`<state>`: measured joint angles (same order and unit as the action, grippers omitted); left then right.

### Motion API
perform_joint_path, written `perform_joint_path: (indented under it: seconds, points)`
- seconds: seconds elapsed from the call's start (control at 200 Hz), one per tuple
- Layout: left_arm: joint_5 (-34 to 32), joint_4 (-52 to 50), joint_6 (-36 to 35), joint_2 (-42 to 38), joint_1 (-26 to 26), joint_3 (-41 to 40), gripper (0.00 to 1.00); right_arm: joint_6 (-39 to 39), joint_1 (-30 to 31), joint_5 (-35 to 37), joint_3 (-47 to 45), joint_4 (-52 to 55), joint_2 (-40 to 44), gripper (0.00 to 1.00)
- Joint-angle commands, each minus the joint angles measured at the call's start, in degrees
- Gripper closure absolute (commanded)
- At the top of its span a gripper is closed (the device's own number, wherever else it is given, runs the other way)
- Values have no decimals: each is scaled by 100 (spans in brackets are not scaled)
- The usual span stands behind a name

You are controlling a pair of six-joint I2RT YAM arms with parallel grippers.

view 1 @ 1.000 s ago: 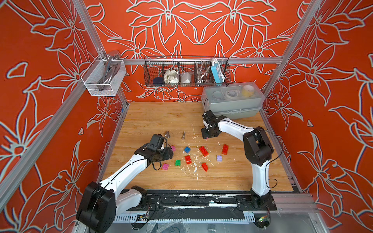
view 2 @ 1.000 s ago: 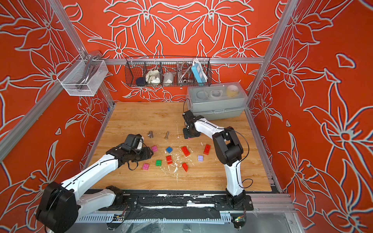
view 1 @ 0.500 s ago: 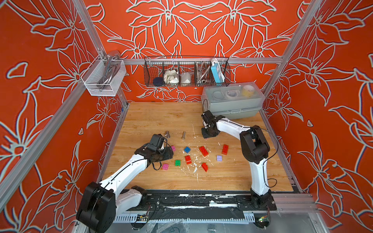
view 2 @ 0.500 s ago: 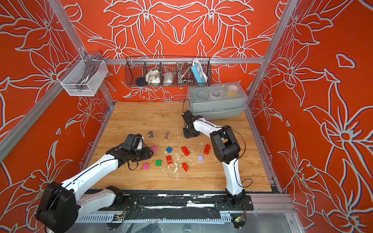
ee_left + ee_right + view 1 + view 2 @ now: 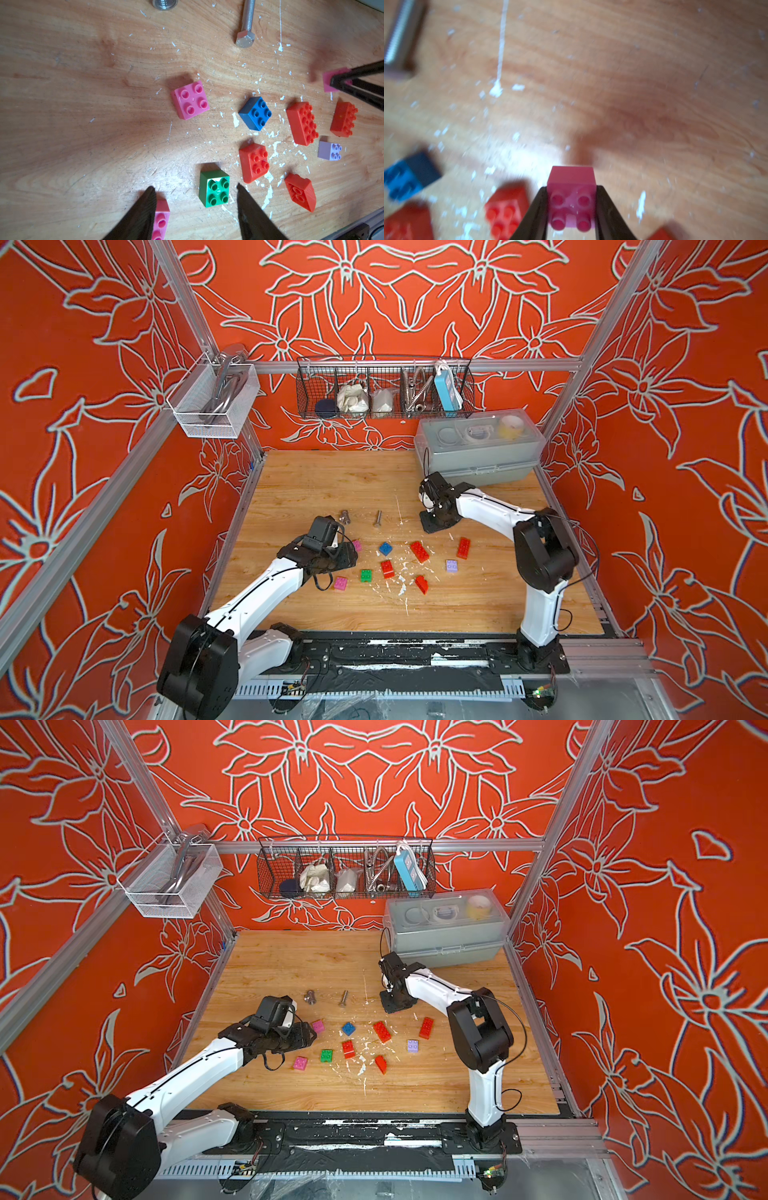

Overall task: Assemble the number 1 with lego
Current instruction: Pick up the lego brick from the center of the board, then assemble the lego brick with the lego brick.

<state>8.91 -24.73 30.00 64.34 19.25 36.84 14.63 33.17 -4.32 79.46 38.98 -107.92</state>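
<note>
Fingers [image 5: 537, 209] of your right gripper [image 5: 572, 207] press both sides of a pink brick [image 5: 571, 178], studs toward the wrist camera. Whether it rests on the wooden table [image 5: 332, 489] or hangs above it, you cannot tell. Your left gripper [image 5: 194, 189] hangs with fingers apart, holding nothing. In its wrist view the green brick [image 5: 214, 188] shows between the tips, and one finger half hides a second pink brick [image 5: 162, 216]. Loose nearby lie a third pink brick [image 5: 190, 99], a blue brick [image 5: 255, 113], a lilac brick [image 5: 329, 150] and four red bricks [image 5: 302, 123] [image 5: 344, 119] [image 5: 253, 162] [image 5: 300, 192], with a hex bolt [image 5: 246, 27] beyond.
</note>
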Motion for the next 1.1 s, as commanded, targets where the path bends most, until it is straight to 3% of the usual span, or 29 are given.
perform_joint_path:
  seconds: [0.0,0.27,1.096]
  points:
    - [65,4,-53,-100,33,9,39,-309,237,-192,-409,143,518,73]
    - [102,30,-48,-137,28,-45,39,-416,670,-256,-919,-395,873,72]
    - [116,-25,-48,-192,35,-35,39,-323,751,-524,-1214,-713,731,72]
